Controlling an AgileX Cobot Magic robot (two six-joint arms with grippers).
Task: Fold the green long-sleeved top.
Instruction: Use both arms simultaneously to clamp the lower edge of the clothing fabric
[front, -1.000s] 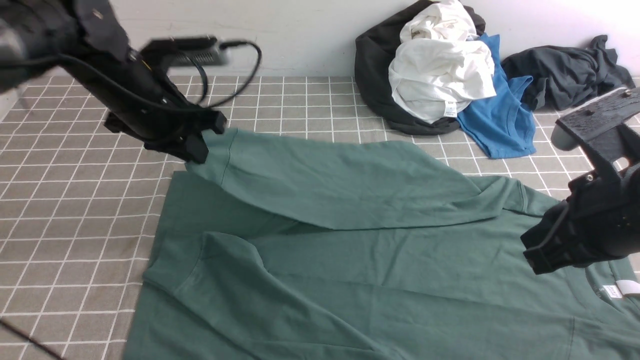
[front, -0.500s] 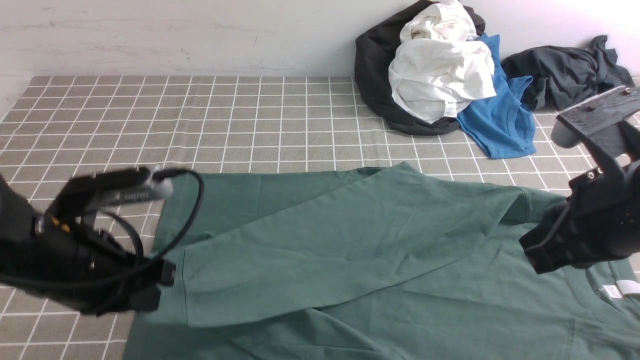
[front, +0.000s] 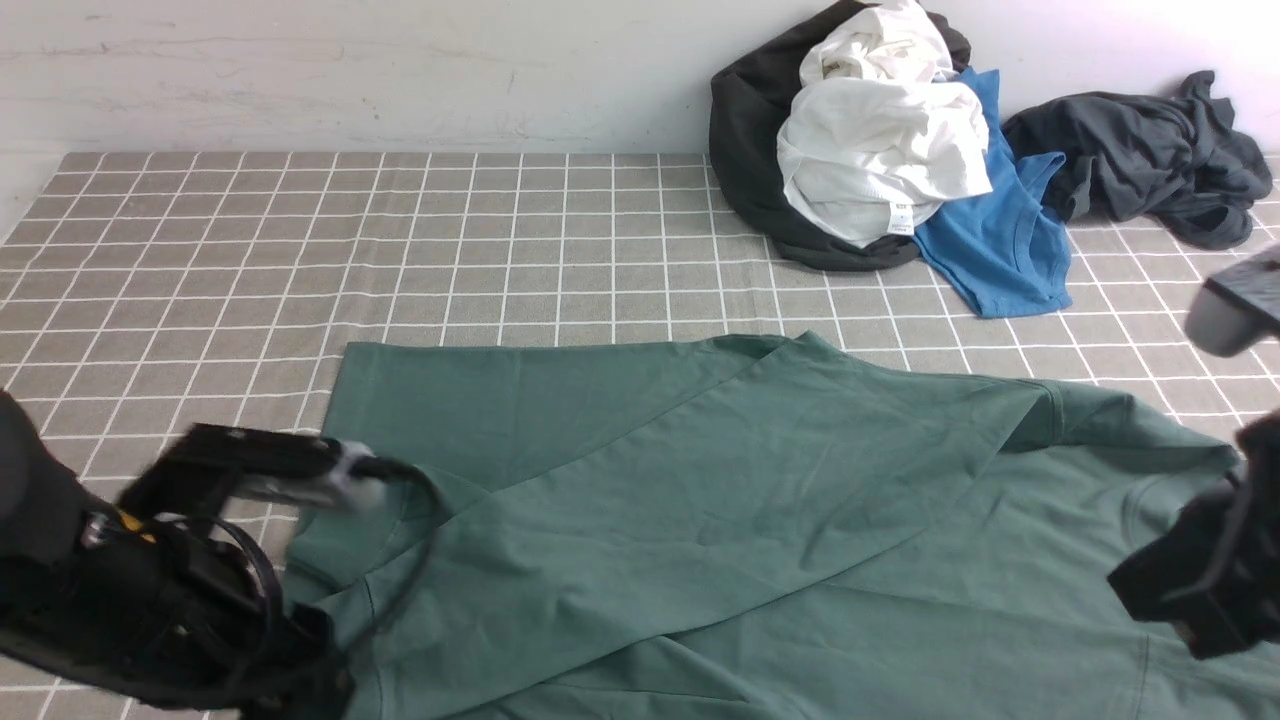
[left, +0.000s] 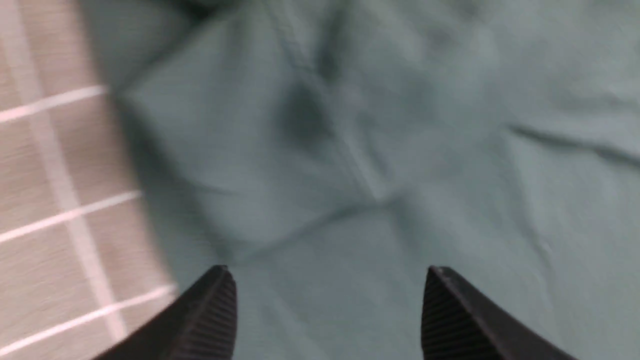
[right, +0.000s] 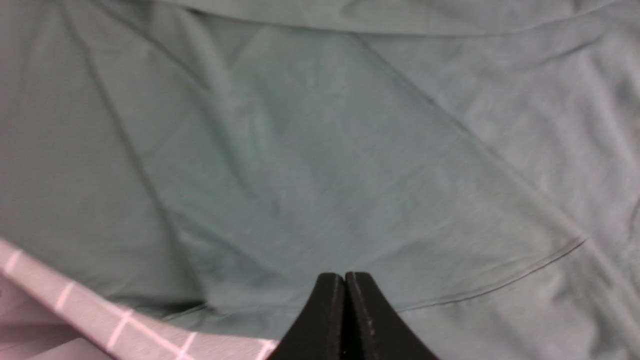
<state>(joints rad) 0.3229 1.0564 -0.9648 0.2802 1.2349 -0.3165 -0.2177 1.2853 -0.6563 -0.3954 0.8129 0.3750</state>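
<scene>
The green top (front: 900, 600) lies spread on the checked cloth (front: 400, 230), filling the front view from the middle out toward 3, 5 and 7 o'clock and running off the near edge. One sleeve (front: 650, 530) is laid slantwise over the body, from the shoulder toward 3 o'clock down to its cuff toward 8 o'clock, where it ends just beside the left arm (front: 150, 590). That arm sits low at 8 o'clock, dark and blurred, with a cable looping over the edge of the top. In the left wrist view the left gripper (left: 327, 275) has its fingers spread wide apart, nothing between them, over blurred green fabric, with the top's edge and the checked cloth to one side. The right arm (front: 1200, 585) is at 4 o'clock, over the part of the top nearest the right edge. In the right wrist view the right gripper (right: 345, 300) has its fingers pressed together with no fabric seen between them; below it lie creased green cloth and a seam, with a strip of checked cloth at one corner. I cannot tell whether its tips touch the top. Toward 1 o'clock, against the wall (front: 400, 70), a heap holds a black garment (front: 745, 170), a white garment (front: 880, 150) on top of it and a blue shirt (front: 1000, 245) beside them. A dark grey garment (front: 1140, 150) lies toward 2 o'clock, well apart from the green top.
</scene>
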